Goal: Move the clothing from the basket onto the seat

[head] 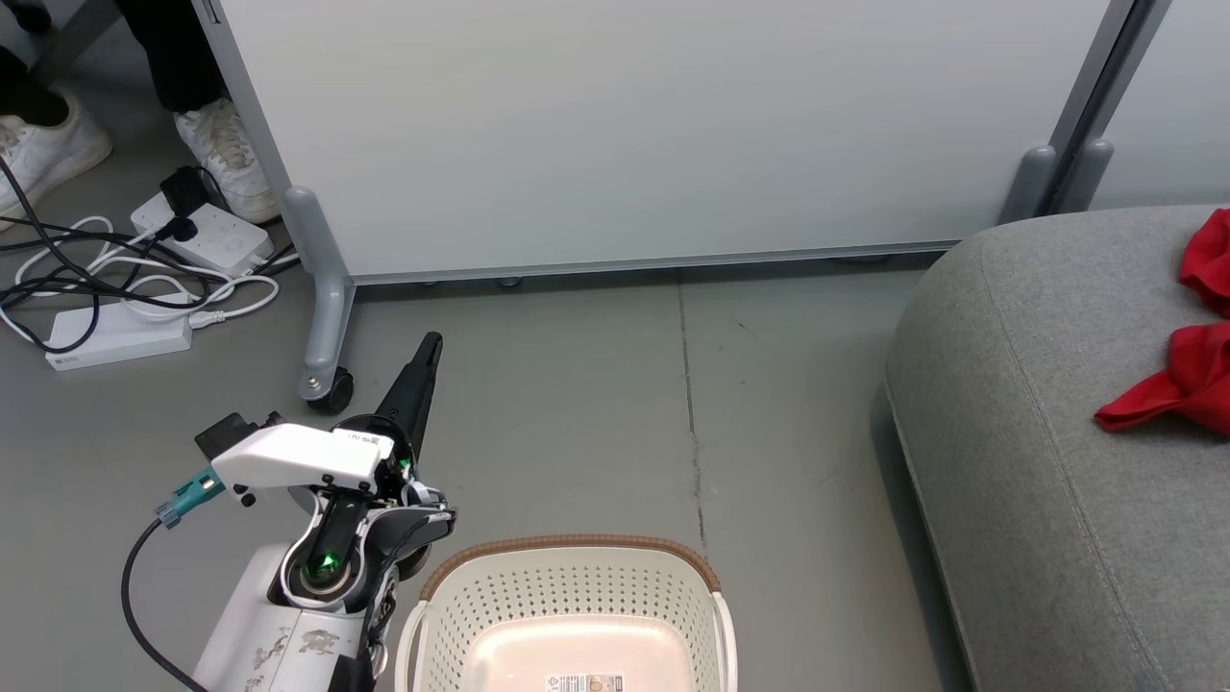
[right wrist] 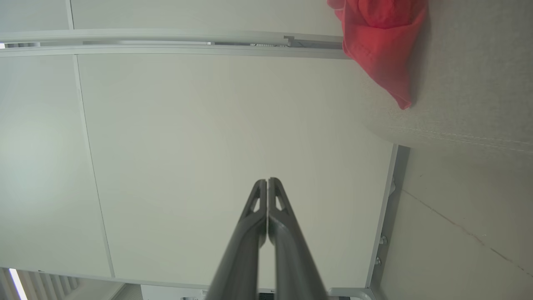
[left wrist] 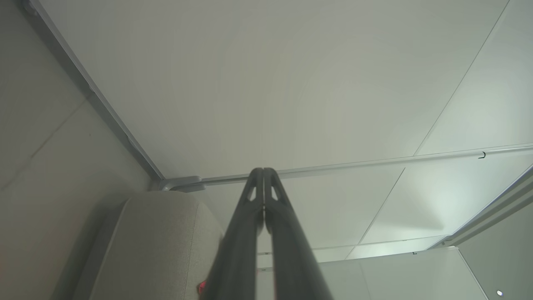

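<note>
The basket (head: 572, 557), pale with a brown rim band, stands on the floor at the bottom of the head view with nothing inside it. Red clothing (head: 1192, 360) lies on the grey seat (head: 1019, 413) at the right edge. The same clothing (right wrist: 381, 39) shows on the seat (right wrist: 470, 75) in the right wrist view. My left gripper (head: 430, 344) is shut and holds nothing, left of the basket, pointing up toward the white partition. Its shut tips (left wrist: 263, 171) face the panel, with the seat (left wrist: 158, 241) below. My right gripper (right wrist: 267, 181) is shut and holds nothing.
A white wheeled partition panel (head: 653, 135) stands behind the floor area, its caster (head: 327, 389) near my left gripper. Power strips and tangled cables (head: 144, 279) lie at the far left, beside a person's white shoes (head: 226, 154). Bare grey floor lies between basket and seat.
</note>
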Tool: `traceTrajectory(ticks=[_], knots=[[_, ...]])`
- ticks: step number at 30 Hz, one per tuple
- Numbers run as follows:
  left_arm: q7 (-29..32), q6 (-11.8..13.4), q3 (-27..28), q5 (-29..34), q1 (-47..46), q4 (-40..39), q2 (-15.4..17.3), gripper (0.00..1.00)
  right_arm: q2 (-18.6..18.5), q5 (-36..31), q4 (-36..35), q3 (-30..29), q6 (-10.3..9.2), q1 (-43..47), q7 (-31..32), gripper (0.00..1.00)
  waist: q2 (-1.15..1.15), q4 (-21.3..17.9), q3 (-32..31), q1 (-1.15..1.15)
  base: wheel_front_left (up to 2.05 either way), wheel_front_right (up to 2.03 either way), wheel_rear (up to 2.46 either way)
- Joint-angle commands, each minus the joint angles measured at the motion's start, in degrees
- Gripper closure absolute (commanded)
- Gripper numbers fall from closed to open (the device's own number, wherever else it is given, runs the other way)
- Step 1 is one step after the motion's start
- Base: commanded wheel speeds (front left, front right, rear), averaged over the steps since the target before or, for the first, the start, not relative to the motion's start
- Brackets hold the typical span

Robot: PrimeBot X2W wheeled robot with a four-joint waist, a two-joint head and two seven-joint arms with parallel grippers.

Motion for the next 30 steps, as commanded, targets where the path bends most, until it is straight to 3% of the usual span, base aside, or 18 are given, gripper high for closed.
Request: traceTrajectory(ticks=[1, 30], knots=[[0.01, -0.21, 0.22, 0.08, -0.80, -0.02, 0.23, 1.00, -0.37, 0.39, -0.13, -0.05, 0.14, 0.68, -0.18, 1.00, 0.00, 0.00, 0.00, 0.00, 0.00, 0.00, 0.00], [0.00, -0.21, 0.21, 0.07, -0.77, -0.05, 0.23, 1.00, -1.22, 1.12, -0.25, 0.83, 0.14, 0.89, -1.13, 1.00, 0.00, 0.00, 0.00, 0.00, 0.00, 0.00, 0.00]])
